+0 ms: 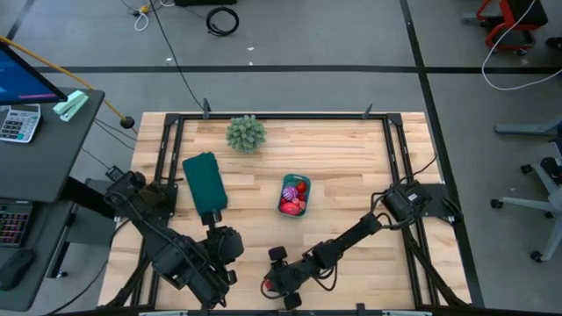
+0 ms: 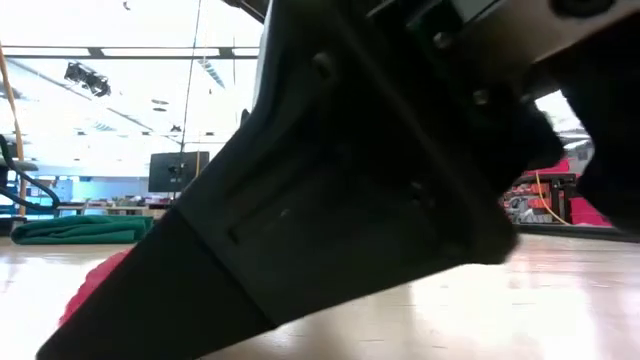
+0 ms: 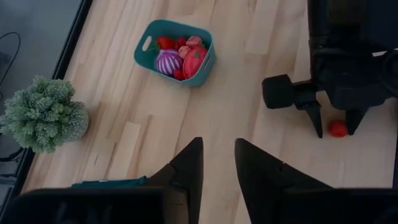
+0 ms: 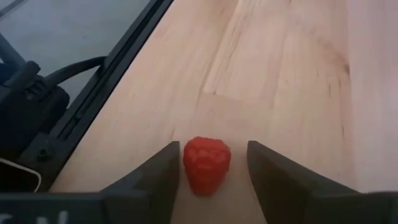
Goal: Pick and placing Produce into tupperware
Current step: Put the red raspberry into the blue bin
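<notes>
Right claw [image 4: 208, 163] is standing with fingers apart around a red strawberry [image 4: 206, 164] on the surface [image 1: 351, 167] near its front edge, not yet touching it. If closing off-centre, it may be pushing this small berry away. Tub [image 1: 295, 195] is lying well apart; left claw [image 3: 217, 163] is waiting, slightly open.

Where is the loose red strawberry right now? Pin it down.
The strawberry lies on the table near its front edge, between the open fingers of the right gripper, untouched, well short of the teal tub.
</notes>
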You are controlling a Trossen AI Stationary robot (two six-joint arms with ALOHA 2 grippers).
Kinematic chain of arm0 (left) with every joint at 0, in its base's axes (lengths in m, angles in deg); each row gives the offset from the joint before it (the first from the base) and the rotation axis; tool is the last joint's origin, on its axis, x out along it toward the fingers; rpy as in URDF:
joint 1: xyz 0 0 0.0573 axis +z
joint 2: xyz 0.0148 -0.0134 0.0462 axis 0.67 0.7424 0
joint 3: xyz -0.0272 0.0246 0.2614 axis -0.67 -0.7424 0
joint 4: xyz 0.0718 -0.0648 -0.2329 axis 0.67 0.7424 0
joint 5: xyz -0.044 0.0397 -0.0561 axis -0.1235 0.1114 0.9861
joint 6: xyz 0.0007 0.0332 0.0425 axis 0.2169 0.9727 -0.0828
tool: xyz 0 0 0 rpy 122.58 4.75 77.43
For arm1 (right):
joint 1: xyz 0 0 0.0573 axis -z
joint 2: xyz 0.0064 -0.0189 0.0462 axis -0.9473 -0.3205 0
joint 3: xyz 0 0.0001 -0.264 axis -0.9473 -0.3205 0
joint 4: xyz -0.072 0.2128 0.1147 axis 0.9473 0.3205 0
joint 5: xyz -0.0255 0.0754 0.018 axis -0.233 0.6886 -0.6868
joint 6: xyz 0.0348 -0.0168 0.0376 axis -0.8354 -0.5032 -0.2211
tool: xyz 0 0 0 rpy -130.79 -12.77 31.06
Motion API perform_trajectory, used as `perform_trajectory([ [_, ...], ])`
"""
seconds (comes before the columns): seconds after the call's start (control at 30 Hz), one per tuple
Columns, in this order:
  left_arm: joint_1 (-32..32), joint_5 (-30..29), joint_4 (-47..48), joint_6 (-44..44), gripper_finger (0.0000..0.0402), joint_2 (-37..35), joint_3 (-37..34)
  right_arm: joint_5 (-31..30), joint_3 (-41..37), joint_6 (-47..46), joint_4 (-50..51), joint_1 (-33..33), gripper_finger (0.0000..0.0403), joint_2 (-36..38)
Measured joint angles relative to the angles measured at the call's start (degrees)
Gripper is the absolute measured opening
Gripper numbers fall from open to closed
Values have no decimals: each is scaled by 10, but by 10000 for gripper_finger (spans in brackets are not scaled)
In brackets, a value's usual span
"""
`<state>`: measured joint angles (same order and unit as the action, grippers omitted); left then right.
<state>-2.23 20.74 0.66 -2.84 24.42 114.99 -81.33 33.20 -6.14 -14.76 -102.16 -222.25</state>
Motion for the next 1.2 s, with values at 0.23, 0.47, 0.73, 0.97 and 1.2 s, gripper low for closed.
perform_trajectory([
  [0.23, 0, 0, 0, 0, 94, 0, 0, 7, 0, -4, 6, 4, 128, 0],
  [0.47, 0, -8, 0, 1, 88, 0, 0, 16, -1, -34, 28, 14, 102, 14],
  [0.73, 0, -20, 1, 1, 84, 0, 0, -98, -3, -3, 155, 19, 113, 121],
  [0.97, 0, -20, 1, 1, 84, 0, 0, -306, -3, -36, 347, 35, 114, 240],
  [1.2, 0, -20, 0, 1, 76, 0, -1, -339, -33, -127, 395, 101, 116, 309],
])
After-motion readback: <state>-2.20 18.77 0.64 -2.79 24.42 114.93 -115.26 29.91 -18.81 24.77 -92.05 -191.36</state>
